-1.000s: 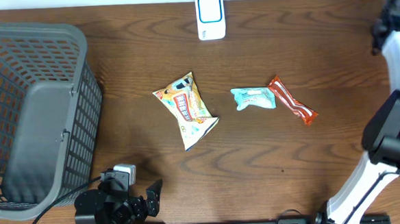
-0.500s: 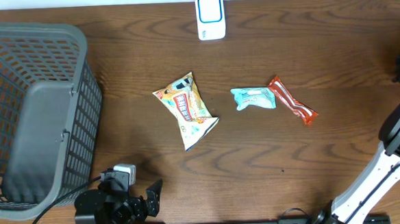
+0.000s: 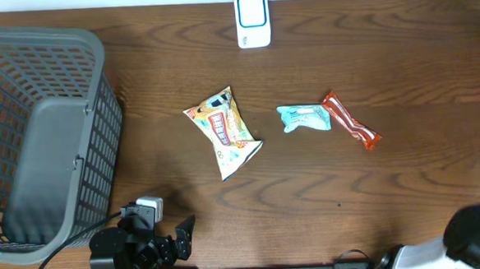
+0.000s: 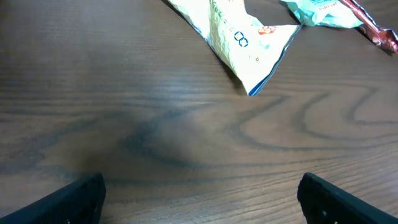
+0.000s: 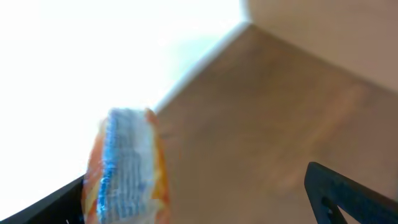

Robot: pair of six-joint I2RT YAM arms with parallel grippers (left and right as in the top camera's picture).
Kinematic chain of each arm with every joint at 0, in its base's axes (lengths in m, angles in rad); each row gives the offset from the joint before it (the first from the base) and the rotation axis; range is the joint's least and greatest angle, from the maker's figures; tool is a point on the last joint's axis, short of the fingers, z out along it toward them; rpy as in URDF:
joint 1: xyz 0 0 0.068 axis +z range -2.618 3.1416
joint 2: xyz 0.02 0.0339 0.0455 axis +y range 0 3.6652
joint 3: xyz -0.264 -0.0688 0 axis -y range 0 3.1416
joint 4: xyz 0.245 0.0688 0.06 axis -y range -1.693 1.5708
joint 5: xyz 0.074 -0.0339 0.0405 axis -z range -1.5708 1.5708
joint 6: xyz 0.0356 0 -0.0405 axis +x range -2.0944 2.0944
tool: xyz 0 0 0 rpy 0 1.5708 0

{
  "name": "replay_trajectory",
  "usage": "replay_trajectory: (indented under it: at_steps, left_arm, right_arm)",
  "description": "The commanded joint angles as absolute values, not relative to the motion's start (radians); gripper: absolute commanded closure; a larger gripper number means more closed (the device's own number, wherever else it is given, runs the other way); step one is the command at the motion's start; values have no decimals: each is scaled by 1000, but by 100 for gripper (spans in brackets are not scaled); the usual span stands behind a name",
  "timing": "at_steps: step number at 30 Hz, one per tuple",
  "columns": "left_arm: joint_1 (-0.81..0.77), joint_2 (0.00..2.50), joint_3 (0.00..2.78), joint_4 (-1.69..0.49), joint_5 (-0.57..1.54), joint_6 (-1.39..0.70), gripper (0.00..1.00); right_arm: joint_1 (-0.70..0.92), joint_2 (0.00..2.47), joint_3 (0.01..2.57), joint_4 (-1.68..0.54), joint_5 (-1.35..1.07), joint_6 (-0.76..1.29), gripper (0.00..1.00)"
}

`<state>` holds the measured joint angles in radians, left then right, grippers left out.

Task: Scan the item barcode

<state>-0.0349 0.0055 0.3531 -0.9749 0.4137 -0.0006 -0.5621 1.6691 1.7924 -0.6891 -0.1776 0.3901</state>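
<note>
Right gripper [image 5: 196, 177]: fingers spread wide. A blurred orange-and-blue packet [image 5: 127, 168] sits between them, close to one finger; contact unclear.
Left gripper [image 4: 202, 180]: fingers wide, gripping nothing, low over the table [image 4: 124, 137].

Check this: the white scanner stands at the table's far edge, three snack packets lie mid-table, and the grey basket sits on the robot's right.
Wrong side: the overhead view shows the grey basket on the robot's left, not its right. The rest of the statement holds.
</note>
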Motion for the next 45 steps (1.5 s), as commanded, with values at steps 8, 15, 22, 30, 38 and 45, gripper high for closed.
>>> replay_trajectory:
  at_steps: [8, 15, 22, 30, 38, 45]
  left_arm:
    - [-39, 5, 353, -988, 422, -1, 1]
    - [-39, 5, 353, -988, 422, -1, 1]
    - [-39, 5, 353, -988, 422, -1, 1]
    - [-39, 5, 353, -988, 422, -1, 1]
    - [-39, 5, 353, -988, 422, -1, 1]
    - [-39, 5, 353, -988, 422, -1, 2]
  right_arm:
    - [-537, 1567, 1795, -726, 173, 393, 8]
    - [-538, 1624, 1733, -721, 195, 369, 28]
    - [-482, 1682, 1689, -834, -373, 369, 48]
    - [-268, 1769, 1510, -1089, -394, 456, 44]
    - [-168, 1786, 1251, -994, -208, 633, 34]
    - [-173, 1786, 1209, -1001, -51, 666, 33]
